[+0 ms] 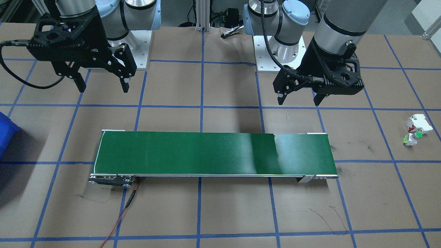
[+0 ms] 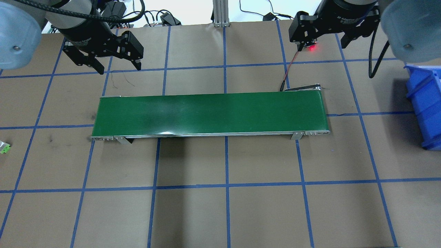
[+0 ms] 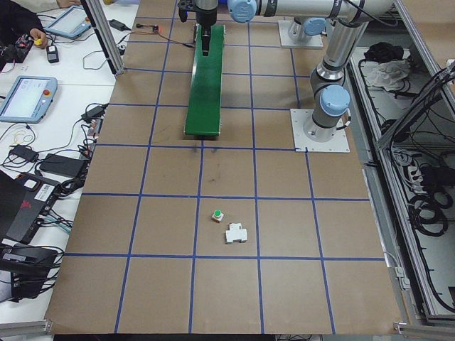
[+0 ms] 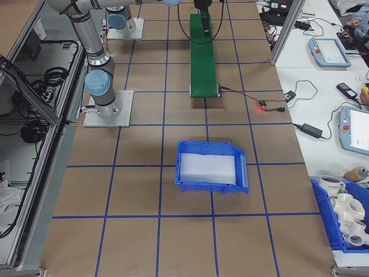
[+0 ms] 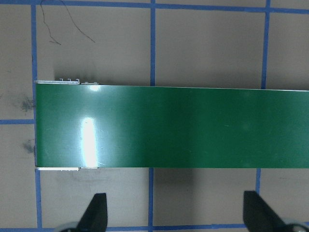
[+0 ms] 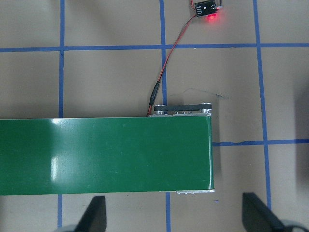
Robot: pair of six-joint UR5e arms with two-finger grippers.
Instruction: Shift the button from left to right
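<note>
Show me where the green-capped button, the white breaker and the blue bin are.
button [image 1: 418,135], front-facing view, on its green cap.
white breaker [image 1: 420,123], front-facing view, on its white body.
blue bin [image 4: 211,167], right side view, on its pale inner floor.

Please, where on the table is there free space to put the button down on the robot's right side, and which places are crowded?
Bare paper lies between the conveyor belt and the blue bin, and all along the belt's robot side. The belt top is bare too. It is crowded only at the far left, where the button sits against the white breaker. Both the left gripper and right gripper hang open, holding nothing.
</note>
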